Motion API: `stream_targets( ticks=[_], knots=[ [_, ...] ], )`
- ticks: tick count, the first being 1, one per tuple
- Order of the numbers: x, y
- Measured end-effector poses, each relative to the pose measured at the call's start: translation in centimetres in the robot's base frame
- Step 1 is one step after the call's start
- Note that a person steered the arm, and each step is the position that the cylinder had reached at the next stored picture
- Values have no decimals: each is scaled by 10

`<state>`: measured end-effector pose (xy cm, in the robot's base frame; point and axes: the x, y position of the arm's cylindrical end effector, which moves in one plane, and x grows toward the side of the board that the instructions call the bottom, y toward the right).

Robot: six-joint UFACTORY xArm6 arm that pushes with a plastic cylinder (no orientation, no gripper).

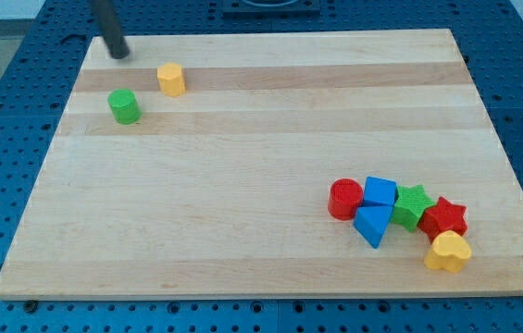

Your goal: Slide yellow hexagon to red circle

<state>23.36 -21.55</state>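
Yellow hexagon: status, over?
My tip upper left of yellow hexagon, apart. Red circle far lower right. Green block beside, off path.

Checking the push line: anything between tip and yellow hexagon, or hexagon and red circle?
Nothing visible. My tip sits up-left of the yellow hexagon, bare board between. The green block lies off the diagonal to the red circle.

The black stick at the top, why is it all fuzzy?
In the camera view, my tip looks smeared with soft edges, likely motion blur; the yellow hexagon and red circle are sharper, casting only faint shadows under even light.
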Motion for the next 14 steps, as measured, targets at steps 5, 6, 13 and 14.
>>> stream_targets(
  ticks=[5, 6, 13, 14],
  knots=[
    [20, -22],
    [18, 31],
    [116, 78],
    [127, 105]
  ],
)
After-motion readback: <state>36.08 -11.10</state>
